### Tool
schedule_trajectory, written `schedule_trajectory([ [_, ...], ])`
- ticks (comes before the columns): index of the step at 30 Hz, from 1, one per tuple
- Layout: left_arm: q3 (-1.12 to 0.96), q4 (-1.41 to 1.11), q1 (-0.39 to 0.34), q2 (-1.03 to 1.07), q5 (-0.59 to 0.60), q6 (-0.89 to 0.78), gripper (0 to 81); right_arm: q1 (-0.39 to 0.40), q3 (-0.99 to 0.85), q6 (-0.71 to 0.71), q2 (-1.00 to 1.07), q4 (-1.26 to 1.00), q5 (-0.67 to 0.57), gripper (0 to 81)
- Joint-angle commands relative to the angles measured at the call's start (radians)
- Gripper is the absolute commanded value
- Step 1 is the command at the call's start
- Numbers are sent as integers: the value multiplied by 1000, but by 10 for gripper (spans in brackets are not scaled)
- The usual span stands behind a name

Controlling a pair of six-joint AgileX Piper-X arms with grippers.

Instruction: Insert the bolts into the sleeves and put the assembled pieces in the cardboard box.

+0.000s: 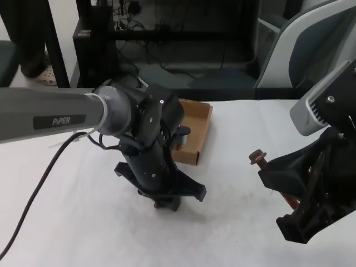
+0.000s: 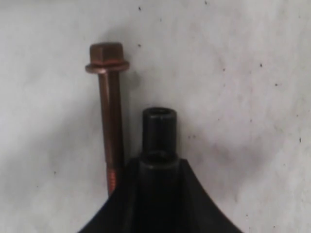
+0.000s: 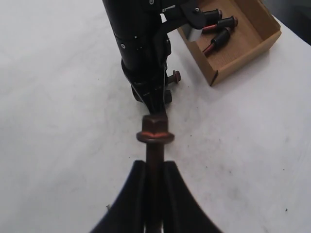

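Nearest, at the right of the bench, the right gripper (image 3: 154,167) pinches one copper-coloured bolt (image 3: 155,133) by its shank. Its two fingers (image 3: 130,194) are pressed in on either side, and the flanged hex head stands clear beyond the tips, pointing left and away toward the middle of the bench.

Farther in, near the middle, the left gripper (image 2: 159,167) points down at the white bench cover (image 1: 83,222). Its fingers are closed on one black sleeve (image 2: 159,128), whose open end sticks out past the tips. Whether the sleeve rests on the cover cannot be told. A second bolt (image 2: 109,111) lies flat on the cover just beside the sleeve and parallel to it. A narrow gap separates them, and the threaded end is hidden behind a finger.

The left arm comes in from the left as a grey tube with a dark label (image 1: 59,120) printed in pale lettering. A black cable (image 1: 39,189) trails from the arm down toward the near left.

Beyond the left gripper, slightly to the right, sits one open cardboard box (image 1: 201,136). It holds three assembled pieces (image 3: 219,23), each a black sleeve with a reddish bolt end showing, lying side by side. The left arm covers part of the box, so more pieces may lie out of sight.

The count is two separate bolts, one separate sleeve, three assembled pieces and one box.
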Motion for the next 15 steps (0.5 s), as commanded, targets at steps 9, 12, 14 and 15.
schedule_trajectory([
  [9,-3,-35,-32,-16,20,17,134,0,-3,-4,-11,-7,-5,4],
  [12,-3,-33,-32,-16,27,13,406,0,-3,-4,-11,-7,-5,4],
  [14,-3,-31,-32,-16,27,5,549,0,-3,-4,-11,-7,-5,4],
  [15,-3,-31,-32,-16,27,-3,581,0,-3,-4,-11,-7,-5,4],
])
